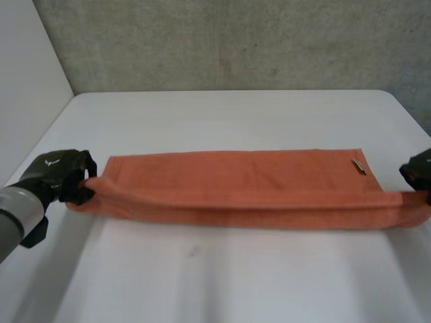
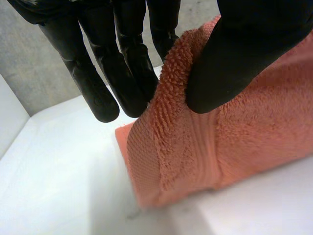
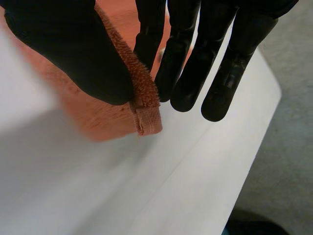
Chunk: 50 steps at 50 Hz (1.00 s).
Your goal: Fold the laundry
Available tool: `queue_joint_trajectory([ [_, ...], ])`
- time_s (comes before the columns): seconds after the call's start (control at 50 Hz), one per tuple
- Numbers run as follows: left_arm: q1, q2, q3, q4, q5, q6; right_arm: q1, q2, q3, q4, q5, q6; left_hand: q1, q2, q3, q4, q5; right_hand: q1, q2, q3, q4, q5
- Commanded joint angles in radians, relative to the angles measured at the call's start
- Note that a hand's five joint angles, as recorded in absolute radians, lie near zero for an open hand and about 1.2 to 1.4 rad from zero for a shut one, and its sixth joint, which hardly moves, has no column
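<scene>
Pinching towel (image 1: 242, 183) ends — left hand (image 1: 57, 176), right hand (image 1: 417, 171).

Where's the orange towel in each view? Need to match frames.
Head view: towel stretched between left hand and right hand.
Left wrist view: its end pinched between thumb and fingers.
Right wrist view: its corner pinched likewise.
Shared landmark: white table.

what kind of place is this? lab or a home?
Probably a lab test bench, not a home: a bare white table against a rough grey concrete wall, with one long orange terry towel pinched at its ends by the black left hand and right hand.
</scene>
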Motion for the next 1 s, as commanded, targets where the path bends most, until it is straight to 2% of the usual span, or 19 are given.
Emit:
queue_joint_trajectory([
  [0.02,-0.032,-0.236,0.143,0.141,-0.046,-0.005,0.071,0.245,-0.166,-0.247,-0.015,0.201,0.293,0.196,0.205,0.201,0.261,0.433,0.226,0.218,0.205,0.246],
  [0.16,-0.077,-0.397,0.267,0.198,-0.149,-0.013,0.123,0.43,-0.33,-0.326,0.003,0.231,0.293,0.196,0.205,0.201,0.261,0.433,0.226,0.218,0.205,0.246],
  [0.2,-0.08,-0.411,0.281,0.204,-0.152,-0.014,0.13,0.452,-0.349,-0.332,0.008,0.234,0.293,0.196,0.205,0.201,0.261,0.433,0.226,0.218,0.205,0.246],
  [0.22,-0.08,-0.411,0.281,0.204,-0.152,-0.014,0.151,0.508,-0.403,-0.35,0.026,0.242,0.293,0.196,0.205,0.201,0.261,0.433,0.226,0.218,0.205,0.246],
  [0.24,-0.091,-0.469,0.337,0.234,-0.158,-0.017,0.159,0.525,-0.422,-0.356,0.032,0.245,0.293,0.196,0.205,0.201,0.261,0.433,0.226,0.218,0.205,0.246],
  [0.34,-0.12,-0.55,0.423,0.256,-0.164,-0.014,0.185,0.596,-0.493,-0.39,0.052,0.244,0.293,0.196,0.205,0.201,0.261,0.433,0.226,0.218,0.205,0.246],
  [0.42,-0.129,-0.591,0.465,0.258,-0.172,-0.013,0.208,0.72,-0.628,-0.421,0.063,0.241,0.293,0.196,0.205,0.201,0.261,0.433,0.226,0.218,0.205,0.246],
  [0.5,-0.146,-0.652,0.537,0.261,-0.212,-0.01,0.234,0.783,-0.705,-0.424,0.072,0.245,0.293,0.196,0.205,0.201,0.261,0.433,0.226,0.218,0.205,0.246],
  [0.52,-0.147,-0.658,0.543,0.261,-0.213,-0.01,0.237,0.789,-0.715,-0.426,0.075,0.245,0.273,0.176,0.185,0.181,0.241,0.433,0.226,0.218,0.205,0.246],
  [0.54,-0.152,-0.666,0.554,0.262,-0.215,-0.005,0.242,0.796,-0.732,-0.426,0.086,0.245,0.13,0.033,0.042,0.039,0.099,0.277,0.07,0.062,0.049,0.09],
  [0.58,-0.158,-0.669,0.557,0.262,-0.213,-0.001,0.246,0.797,-0.743,-0.427,0.103,0.247,-0.198,-0.295,-0.286,-0.29,-0.23,-0.327,-0.533,-0.541,-0.555,-0.514],
  [0.6,-0.166,-0.669,0.559,0.264,-0.212,-0.001,0.251,0.799,-0.751,-0.435,0.124,0.251,-0.493,-0.59,-0.581,-0.585,-0.525,-0.539,-0.745,-0.753,-0.767,-0.726],
  [0.72,-0.192,-0.65,0.559,0.275,-0.221,-0.001,0.248,0.786,-0.748,-0.525,0.187,0.352,-0.602,-0.699,-0.69,-0.694,-0.633,-0.789,-0.995,-1.003,-1.017,-0.976],
  [0.78,-0.192,-0.63,0.559,0.278,-0.226,-0.002,0.246,0.753,-0.741,-0.541,0.19,0.403,-0.623,-0.72,-0.711,-0.715,-0.654,-0.789,-0.995,-1.003,-1.017,-0.976],
  [0.88,-0.192,-0.552,0.539,0.276,-0.224,-0.004,0.239,0.638,-0.66,-0.534,0.181,0.48,-0.649,-0.746,-0.737,-0.741,-0.681,-0.789,-0.995,-1.003,-1.017,-0.976],
  [1.0,-0.192,-0.451,0.473,0.276,-0.212,-0.001,0.237,0.501,-0.504,-0.521,0.112,0.483,-0.614,-0.711,-0.702,-0.706,-0.646,-0.747,-0.953,-0.961,-0.975,-0.934],
])
